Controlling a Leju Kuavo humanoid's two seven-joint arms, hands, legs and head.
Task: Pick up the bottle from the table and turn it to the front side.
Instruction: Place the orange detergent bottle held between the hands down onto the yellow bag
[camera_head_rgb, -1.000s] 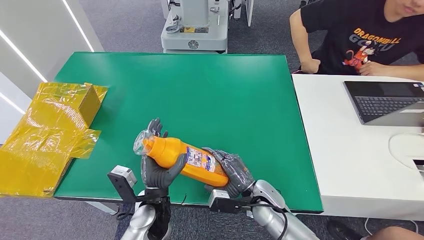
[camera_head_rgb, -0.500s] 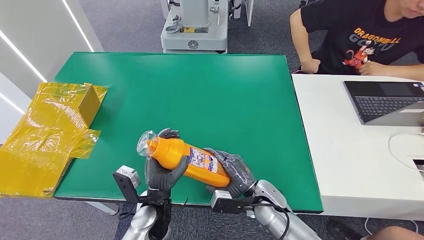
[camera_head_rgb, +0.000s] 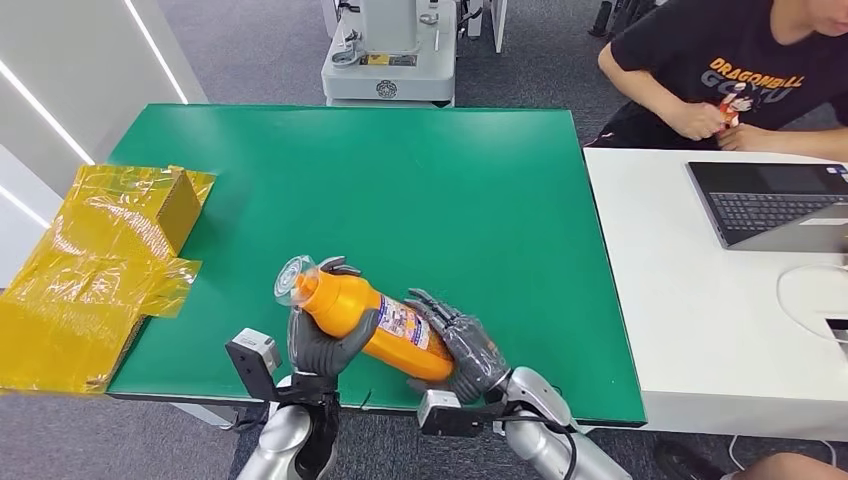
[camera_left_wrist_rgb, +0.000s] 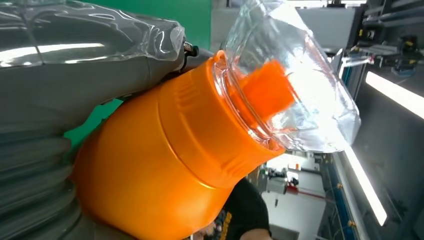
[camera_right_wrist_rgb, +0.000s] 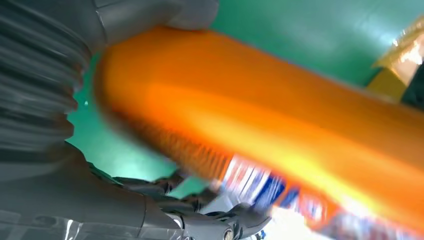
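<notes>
Orange plastic bottle with a clear domed cap and a white printed label (camera_head_rgb: 375, 322): you have it lifted over the near edge of the green table (camera_head_rgb: 400, 190), lying tilted, cap end toward the far left and slightly higher, base toward the right. Left hand (camera_head_rgb: 322, 345) grasps the neck end, thumb and fingers wrapped around the shoulder just under the cap; the left wrist view puts the orange shoulder and clear cap (camera_left_wrist_rgb: 295, 85) hard against that hand's grey thumb. Right hand (camera_head_rgb: 462, 345) is letting go of the base end, dark fingers straightening away from the bottle; in the right wrist view the bottle body is blurred, label print partly readable as blue and red marks. Label faces up and toward you in the head view. Crumpled yellow film-wrapped carton (camera_head_rgb: 105, 270) overhangs the table's left edge. White desk (camera_head_rgb: 700, 300) abuts the right edge, carrying a dark laptop (camera_head_rgb: 775, 205); a person in a black printed T-shirt (camera_head_rgb: 730, 70) sits at its far side.
</notes>
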